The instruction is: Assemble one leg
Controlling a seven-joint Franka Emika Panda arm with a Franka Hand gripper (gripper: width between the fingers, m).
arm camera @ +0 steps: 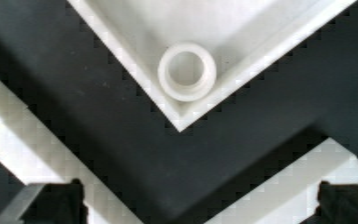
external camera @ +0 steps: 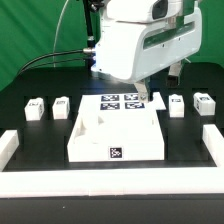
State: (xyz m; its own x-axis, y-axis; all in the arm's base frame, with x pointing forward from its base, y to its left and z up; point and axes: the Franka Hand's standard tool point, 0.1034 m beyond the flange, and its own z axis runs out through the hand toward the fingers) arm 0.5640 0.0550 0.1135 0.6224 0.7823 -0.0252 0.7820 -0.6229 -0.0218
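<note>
Four small white legs with marker tags stand in a row on the black table: two at the exterior view's left (external camera: 35,108) (external camera: 61,105) and two at its right (external camera: 177,103) (external camera: 203,103). The large white tabletop (external camera: 90,140) lies in the middle. My gripper (external camera: 150,92) hangs beyond the tabletop's front right corner, apart from every leg. In the wrist view, the gripper (arm camera: 201,205) is open and empty, with its dark fingers (arm camera: 51,205) wide apart. One tabletop corner with its round socket (arm camera: 188,72) lies below them. No leg shows in the wrist view.
The marker board (external camera: 122,102) lies just behind the tabletop. White border bars run along the left (external camera: 8,150), right (external camera: 213,145) and front (external camera: 110,182) of the work area. White strips (arm camera: 34,130) cross the wrist view diagonally beside the tabletop corner.
</note>
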